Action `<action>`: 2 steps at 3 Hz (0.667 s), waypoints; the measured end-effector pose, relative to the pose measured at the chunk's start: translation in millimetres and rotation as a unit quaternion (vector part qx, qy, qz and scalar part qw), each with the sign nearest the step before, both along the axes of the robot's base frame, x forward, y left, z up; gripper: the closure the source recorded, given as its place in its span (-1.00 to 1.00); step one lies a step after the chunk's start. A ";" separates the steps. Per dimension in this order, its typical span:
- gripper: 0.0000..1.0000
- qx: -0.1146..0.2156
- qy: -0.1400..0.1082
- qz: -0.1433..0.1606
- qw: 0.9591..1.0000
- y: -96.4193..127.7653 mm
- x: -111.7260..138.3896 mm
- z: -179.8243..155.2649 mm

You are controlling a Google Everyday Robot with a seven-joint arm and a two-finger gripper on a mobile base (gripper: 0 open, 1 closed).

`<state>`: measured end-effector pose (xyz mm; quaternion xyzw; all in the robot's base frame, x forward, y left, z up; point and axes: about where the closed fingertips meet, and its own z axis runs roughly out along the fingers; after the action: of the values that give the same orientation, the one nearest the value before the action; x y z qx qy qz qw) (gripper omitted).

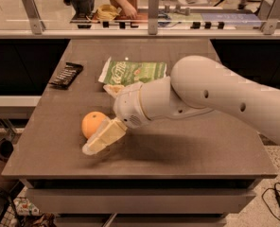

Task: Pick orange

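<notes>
Gripper (101, 137) low over the table (201, 150), front-left area, just in front of the orange (92, 123) and overlapping its right side. Open or closed: open. Orange rests on the table, near the left edge. Green bag (133, 72) behind the arm, lettering unreadable. Dark packet (66, 74) at the left edge. Open surface to the right.

Gripper (101, 137) near front-left corner of table (192, 155), overlapping orange (91, 123); orange's right part hidden behind it. Green bag (136, 72) toward far edge: near margin covered by arm (211, 96). Arm cut off at picture's right edge. Dark object (66, 74) at left edge: type indeterminate.
</notes>
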<state>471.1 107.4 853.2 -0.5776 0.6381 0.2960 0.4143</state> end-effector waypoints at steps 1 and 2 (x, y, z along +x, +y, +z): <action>-0.65 0.021 -0.011 0.008 1.000 3.2 -2.7 -13.0; -0.19 0.021 -0.017 0.012 1.000 5.2 -4.1 -11.9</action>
<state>467.0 112.5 841.3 -0.5815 0.6177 0.3044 0.4332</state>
